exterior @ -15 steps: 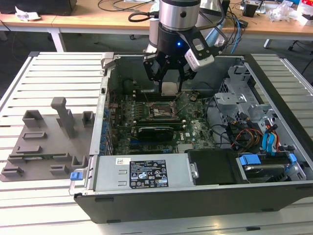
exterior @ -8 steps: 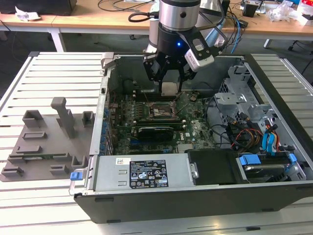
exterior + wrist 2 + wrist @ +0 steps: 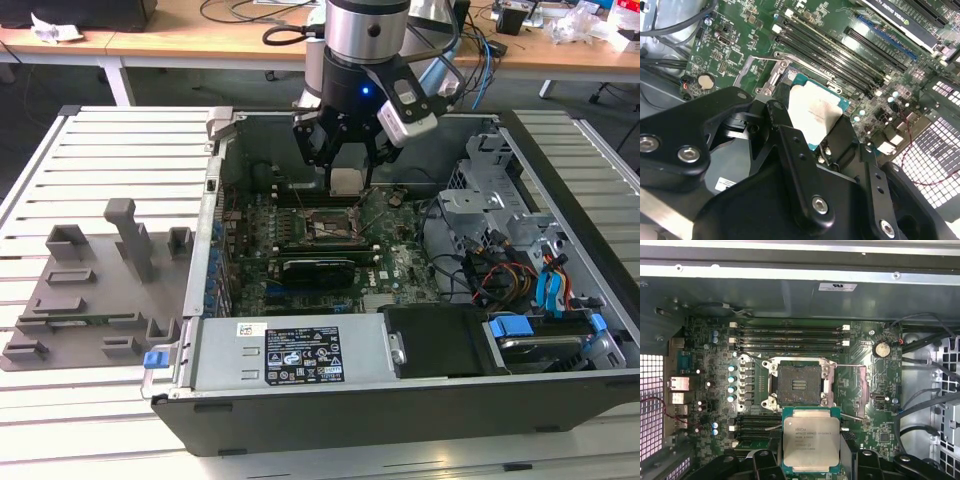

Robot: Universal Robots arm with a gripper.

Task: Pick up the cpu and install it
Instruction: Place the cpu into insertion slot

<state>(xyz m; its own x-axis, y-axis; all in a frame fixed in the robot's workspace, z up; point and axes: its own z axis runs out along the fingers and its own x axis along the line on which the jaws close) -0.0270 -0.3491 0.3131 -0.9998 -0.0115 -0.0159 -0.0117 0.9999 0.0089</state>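
Observation:
My gripper (image 3: 346, 178) hangs inside the open computer case, shut on the cpu (image 3: 345, 182), a flat square chip with a pale silvery top. The chip is held level by two opposite edges, above the green motherboard (image 3: 385, 270). In the first wrist view the cpu (image 3: 811, 442) sits between the black fingers (image 3: 765, 462), just off the square socket (image 3: 799, 385), whose metal frame stands open with the dark contact field bare. In the second wrist view the cpu (image 3: 815, 112) covers part of the socket frame (image 3: 771, 75) beneath it.
Memory slots (image 3: 790, 337) run beside the socket. A black expansion card (image 3: 315, 268) and the power supply (image 3: 290, 355) lie toward the case front. A drive cage with cables (image 3: 500, 250) fills the exterior view's right. A grey fixture plate with blocks (image 3: 100, 290) lies outside, left.

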